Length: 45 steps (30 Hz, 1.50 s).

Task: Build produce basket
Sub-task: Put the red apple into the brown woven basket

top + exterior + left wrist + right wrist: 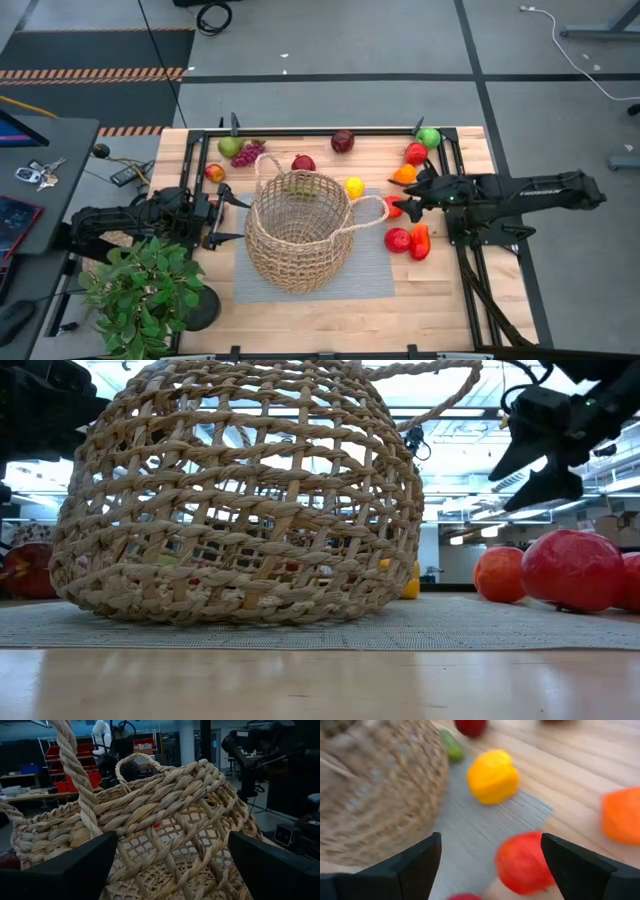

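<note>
Basket (298, 235) sits on the grey mat (375, 270), mid-table. Your right gripper (402, 200), fingers spread and empty, hovers over a red fruit (522, 862) near the yellow one (354, 187). Your left gripper (228, 213), also spread, faces the basket's left side. Produce lies scattered behind and right.

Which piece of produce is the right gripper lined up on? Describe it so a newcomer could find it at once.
Start at the basket on the grey mat. Just off its right handle, the right gripper hangs with open fingers over a red fruit at the mat's edge. Of the red pieces there it lies nearest the basket, with the yellow pepper beside it.
</note>
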{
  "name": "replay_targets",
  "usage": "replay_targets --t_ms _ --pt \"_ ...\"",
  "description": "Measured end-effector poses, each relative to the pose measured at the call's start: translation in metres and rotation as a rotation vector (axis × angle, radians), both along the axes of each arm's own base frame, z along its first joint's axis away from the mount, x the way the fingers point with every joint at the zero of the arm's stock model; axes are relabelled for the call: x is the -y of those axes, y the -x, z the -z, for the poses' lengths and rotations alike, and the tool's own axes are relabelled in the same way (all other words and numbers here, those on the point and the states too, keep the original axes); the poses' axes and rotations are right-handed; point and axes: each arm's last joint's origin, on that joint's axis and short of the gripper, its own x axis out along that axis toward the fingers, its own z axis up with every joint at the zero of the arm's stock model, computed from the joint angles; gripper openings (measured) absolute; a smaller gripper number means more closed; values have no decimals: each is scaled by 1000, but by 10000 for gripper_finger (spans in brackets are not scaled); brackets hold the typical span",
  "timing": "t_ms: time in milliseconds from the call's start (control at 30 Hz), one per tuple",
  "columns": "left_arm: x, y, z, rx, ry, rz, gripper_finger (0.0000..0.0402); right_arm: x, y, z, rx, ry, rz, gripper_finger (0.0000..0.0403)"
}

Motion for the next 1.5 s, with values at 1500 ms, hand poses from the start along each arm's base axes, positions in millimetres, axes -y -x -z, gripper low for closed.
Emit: replay_targets --t_ms 1500 --pt "0 0 0 0 0 0 389 -92 -35 -38 -499 -86 -352 345"
